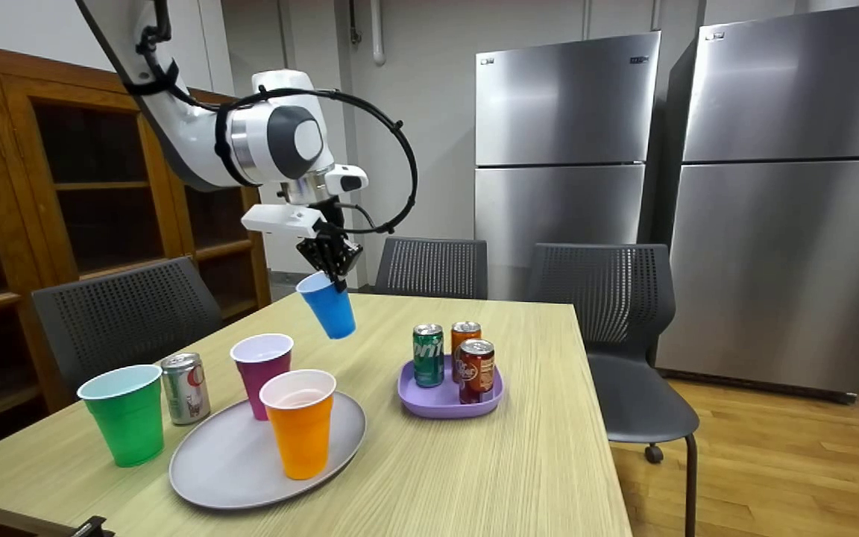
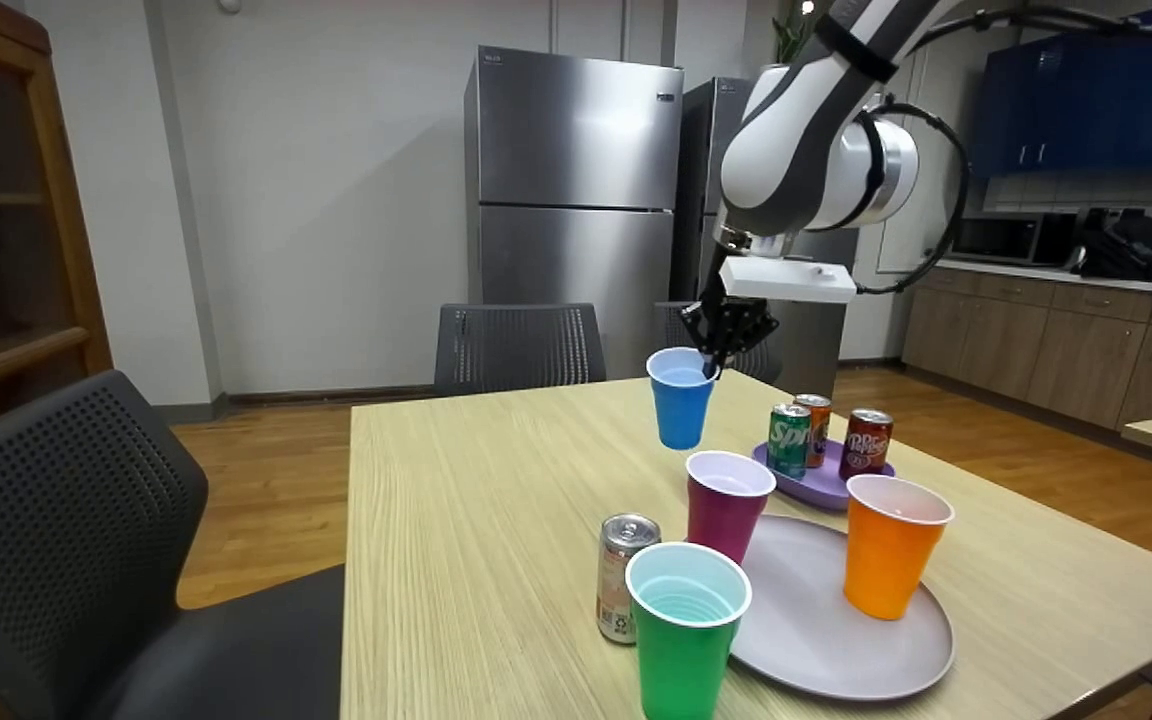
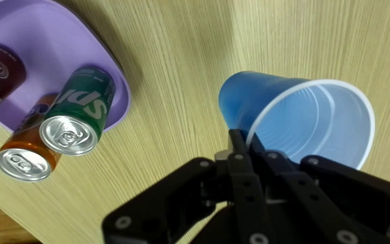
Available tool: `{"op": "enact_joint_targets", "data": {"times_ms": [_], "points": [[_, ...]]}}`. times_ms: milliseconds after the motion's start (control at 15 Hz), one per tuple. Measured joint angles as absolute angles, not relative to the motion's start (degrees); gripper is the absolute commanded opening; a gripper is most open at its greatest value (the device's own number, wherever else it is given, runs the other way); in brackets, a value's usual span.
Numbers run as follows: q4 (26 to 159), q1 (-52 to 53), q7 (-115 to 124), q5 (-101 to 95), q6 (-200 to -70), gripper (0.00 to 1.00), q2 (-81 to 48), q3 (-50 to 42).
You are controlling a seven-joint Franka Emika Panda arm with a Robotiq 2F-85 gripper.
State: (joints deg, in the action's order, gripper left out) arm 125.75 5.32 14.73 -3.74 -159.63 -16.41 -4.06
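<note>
Table [image 1: 534,462], one: top was pale wood-grain, with straight edges. Placed directly upon it were a round grey plate [image 1: 236,459]; a purple tray [image 1: 432,405] with raised rim and rounded corners, set apart from the plate; a green cup [image 2: 681,655], pale inside, upright beside the plate; and a silver drinks can [image 1: 186,388], red-marked, which stood upright near the green cup.

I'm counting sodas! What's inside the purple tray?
The purple tray holds a Sprite can, a Dr Pepper can and an orange can, partly hidden by the Sprite can in the wrist view. What's beneath them is covered.
</note>
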Motion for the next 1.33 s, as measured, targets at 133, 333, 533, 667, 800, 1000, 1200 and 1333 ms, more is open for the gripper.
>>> {"op": "enact_joint_targets", "data": {"times_ms": [133,333,533,667,800,1000,1200,1333], "points": [[127.29,3.80,11.73,-0.16,-163.09,0.01,-16.41,-2.91],[129.25,0.75,6.23,5.59,-166.92,0.01,-16.41,-0.03],[130.56,-3.53,-0.44,12.08,-169.00,0.01,-16.41,4.05],[131.00,-6.83,-5.11,16.42,-169.64,0.01,-16.41,6.92],[131.18,-10.22,-9.81,20.40,-169.71,0.01,-16.41,9.60],[131.26,-14.54,-15.91,25.21,-169.38,0.01,-16.48,12.98],[131.26,-16.97,-19.83,26.89,-167.21,0.01,-16.47,14.64],[131.26,-17.50,-21.36,26.91,-164.95,0.01,-16.38,14.80]]}}
